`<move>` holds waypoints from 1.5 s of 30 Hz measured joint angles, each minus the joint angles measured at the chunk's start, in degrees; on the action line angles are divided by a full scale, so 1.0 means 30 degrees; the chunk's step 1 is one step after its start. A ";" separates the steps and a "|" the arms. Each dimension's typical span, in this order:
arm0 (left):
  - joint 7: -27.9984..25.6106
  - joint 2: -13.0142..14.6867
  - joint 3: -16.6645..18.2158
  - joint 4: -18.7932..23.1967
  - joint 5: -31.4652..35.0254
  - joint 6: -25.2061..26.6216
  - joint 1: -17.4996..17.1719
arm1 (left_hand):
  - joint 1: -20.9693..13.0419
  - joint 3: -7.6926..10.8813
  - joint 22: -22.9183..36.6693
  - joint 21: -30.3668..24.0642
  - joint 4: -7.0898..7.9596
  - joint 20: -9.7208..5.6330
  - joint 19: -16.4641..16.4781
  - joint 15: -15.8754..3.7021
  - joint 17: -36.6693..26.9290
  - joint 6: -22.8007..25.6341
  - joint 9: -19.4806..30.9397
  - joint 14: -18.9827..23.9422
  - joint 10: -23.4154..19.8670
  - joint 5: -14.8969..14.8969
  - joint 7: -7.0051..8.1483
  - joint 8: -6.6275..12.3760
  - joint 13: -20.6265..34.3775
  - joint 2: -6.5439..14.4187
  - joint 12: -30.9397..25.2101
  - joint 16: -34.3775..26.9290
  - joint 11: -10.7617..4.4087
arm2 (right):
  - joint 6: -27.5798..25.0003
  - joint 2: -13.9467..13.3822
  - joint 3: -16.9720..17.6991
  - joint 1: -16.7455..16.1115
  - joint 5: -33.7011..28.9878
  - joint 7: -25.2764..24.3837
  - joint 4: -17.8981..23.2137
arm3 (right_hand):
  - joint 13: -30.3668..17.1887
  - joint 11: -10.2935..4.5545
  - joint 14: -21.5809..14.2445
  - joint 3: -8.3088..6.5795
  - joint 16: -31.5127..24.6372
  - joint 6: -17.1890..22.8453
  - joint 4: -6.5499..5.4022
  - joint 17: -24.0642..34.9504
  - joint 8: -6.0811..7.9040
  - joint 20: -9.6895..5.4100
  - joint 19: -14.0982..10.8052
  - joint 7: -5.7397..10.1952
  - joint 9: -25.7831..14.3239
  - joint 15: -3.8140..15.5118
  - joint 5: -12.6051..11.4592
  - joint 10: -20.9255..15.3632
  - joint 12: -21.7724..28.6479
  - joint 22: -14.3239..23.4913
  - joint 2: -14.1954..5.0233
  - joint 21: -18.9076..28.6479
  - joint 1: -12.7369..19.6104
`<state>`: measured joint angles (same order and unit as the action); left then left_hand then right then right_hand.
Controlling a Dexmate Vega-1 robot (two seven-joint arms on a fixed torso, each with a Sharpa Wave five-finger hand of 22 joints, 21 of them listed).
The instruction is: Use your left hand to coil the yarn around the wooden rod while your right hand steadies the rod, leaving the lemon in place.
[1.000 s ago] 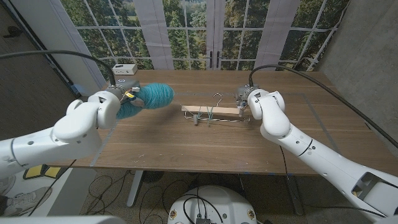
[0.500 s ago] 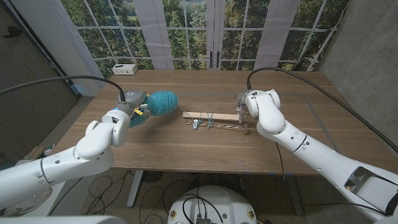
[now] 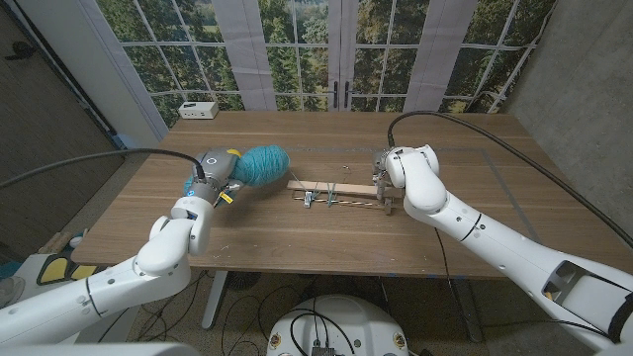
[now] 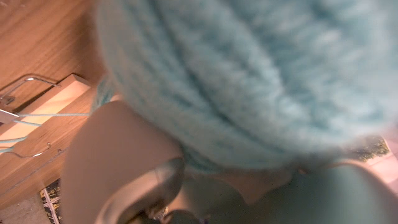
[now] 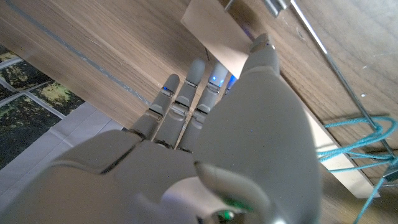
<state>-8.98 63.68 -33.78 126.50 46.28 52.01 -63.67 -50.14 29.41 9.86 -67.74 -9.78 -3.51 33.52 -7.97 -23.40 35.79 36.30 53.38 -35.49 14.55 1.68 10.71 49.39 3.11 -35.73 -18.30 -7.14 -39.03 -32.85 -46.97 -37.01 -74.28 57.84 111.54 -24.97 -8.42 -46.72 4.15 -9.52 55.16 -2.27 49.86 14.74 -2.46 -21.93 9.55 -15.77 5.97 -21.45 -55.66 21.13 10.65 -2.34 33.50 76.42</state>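
Right, the left hand [image 3: 210,170] grips the teal yarn ball [image 3: 259,163], fingers wrapped round its near side, and holds it just off the left end of the wooden rod [image 3: 336,185]; in the left wrist view the ball [image 4: 249,81] swells right up against the palm, so the hold looks snug; a thin strand [image 4: 43,116] runs away from it toward the rod's pale end [image 4: 46,102]. Over on the other side, the right hand [image 3: 384,170] sits at the rod's right end; the right wrist view shows its fingers [image 5: 180,99] lying straight and close together across the wood [image 5: 217,31], clasping rather than pressing, as far as I can tell. Progress, then: a few loose turns of teal [image 5: 367,140] cross the rod near its middle, among the wire hook and clips of what looks like a hanger [image 3: 330,194]; most of the wood is bare, and the ball is fat, so I judge the coiling barely begun; plenty of passes remain. No lemon can be made out on the table [image 3: 297,232].
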 measured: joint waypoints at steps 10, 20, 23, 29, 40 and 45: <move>0.2854 0.0649 0.0138 0.0433 0.0080 -0.0504 0.0184 | 0.0704 0.0961 -0.0071 0.3397 -0.0382 0.2811 -0.8190 0.1742 0.0688 -0.6750 -0.3840 -0.9465 0.5020 -0.1407 0.1192 -0.0188 -0.4971 0.1755 0.7274 0.2225 0.1190 | -0.0027 -0.0174 -0.0430 -0.0097 -0.0378 -0.1129 0.0115 | 0.0806 0.0386 0.1905 0.0479 0.0000 -0.1822 -0.0992 -0.2889 -0.0954 -0.0030 -0.0236 0.0329 0.0653 -0.0625 0.0153 0.2399 -0.1579 -0.0091 -0.2224 0.0000 0.0988; 0.4906 0.1119 -0.0134 0.0955 0.1979 0.0023 0.0209 | 0.4693 -0.1193 -0.0091 0.7196 0.2407 0.3231 -1.2821 0.2619 0.2525 -1.1421 -0.7070 -1.5899 1.0828 -0.1102 0.2164 -0.0187 -0.7585 -0.1467 0.8524 0.2642 0.1612 | 0.0047 -0.0292 -0.0358 -0.0516 -0.0909 -0.2157 0.0380 | 0.1317 0.0473 0.3185 0.1397 -0.0297 -0.4418 -0.2075 -0.4428 -0.1456 0.0001 0.0028 0.0320 0.1173 -0.0793 -0.0002 0.4196 -0.2717 -0.0090 -0.1654 -0.0258 -0.1416; 0.4857 0.1160 0.0075 0.1045 0.2302 0.0038 -0.0119 | 0.5309 -0.1895 -0.0040 0.7912 0.2513 0.3340 -1.3351 0.2967 0.2935 -1.2540 -0.7623 -1.7084 1.2132 -0.0954 0.2144 -0.0187 -0.8058 -0.1950 0.8524 0.2641 0.1706 | 0.0076 -0.0292 -0.0299 -0.0613 -0.1103 -0.2306 0.0395 | 0.1304 0.0411 0.4065 0.2393 -0.0300 -0.5651 -0.2346 -0.4659 -0.1471 -0.0019 0.0402 0.0439 0.1217 -0.0876 0.0168 0.5382 -0.3094 -0.0072 -0.0995 -0.0526 -0.3113; 0.4245 0.1319 0.0905 0.1372 0.2496 -0.0007 -0.0892 | 0.6120 -0.2750 -0.0037 0.9216 0.2846 0.3424 -1.4324 0.3620 0.3426 -1.5007 -0.8330 -1.9318 1.4749 -0.0694 0.2159 -0.0323 -0.8846 -0.2259 0.8523 0.2642 0.1958 | 0.0224 -0.0271 -0.0228 -0.0745 -0.1515 -0.2459 0.0398 | 0.1186 0.0214 0.5526 0.3861 -0.0300 -0.7951 -0.2205 -0.5113 -0.1530 0.0039 0.0799 0.0644 0.1265 -0.1038 0.0167 0.7566 -0.3444 -0.0034 0.0142 -0.0863 -0.4480; 0.1562 0.0965 0.3244 0.1657 0.0759 -0.0999 -0.2803 | 0.8133 -0.4010 0.0052 1.0452 0.3958 0.3438 -1.4370 0.3818 0.3639 -1.5197 -0.8540 -2.0934 1.5118 -0.0437 0.2526 -0.0215 -0.9482 -0.2168 0.8197 0.2504 0.2035 | 0.0348 -0.0162 0.0268 -0.1285 -0.1526 -0.3450 0.0377 | 0.1515 0.1133 0.7963 0.4657 -0.0299 -0.9435 -0.2553 -0.5830 -0.1448 0.0408 0.0588 -0.0257 0.1263 -0.1145 -0.0211 1.0167 -0.3593 -0.0035 -0.0731 -0.1070 -0.7072; -0.0878 -0.0212 0.4928 0.1096 -0.1287 -0.2849 -0.4116 | 0.8398 -0.4055 -0.0001 1.0455 0.4005 0.2966 -1.2028 0.2053 0.4262 -1.3360 -0.8717 -1.6836 1.2243 -0.0570 0.3124 0.0549 -1.0757 -0.1459 0.7038 0.1507 0.1547 | 0.0307 -0.0174 0.1060 -0.2179 -0.0523 -0.5258 0.0759 | 0.1764 0.1756 0.9049 0.4448 -0.0299 -1.0530 -0.2344 -0.6244 -0.1449 0.1428 0.0949 -0.0937 0.1262 -0.1202 -0.0475 1.1541 -0.3593 -0.0035 -0.1472 -0.1375 -0.7802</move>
<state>-11.61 63.04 -19.00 129.79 42.42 43.47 -76.02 -24.95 17.24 9.86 -36.38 2.23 5.38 -2.57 -1.81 -10.61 -4.30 10.15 2.87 1.24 12.84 11.05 12.35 17.12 -1.27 -14.61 -13.77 -2.50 -38.11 -33.37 -43.79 -43.55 -75.85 42.06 113.81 -19.68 -3.15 -19.57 17.49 -10.42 23.57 -9.31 31.13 10.39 1.83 -19.08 6.74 -11.98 2.37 -22.87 -21.04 10.35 10.55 -6.76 29.37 53.01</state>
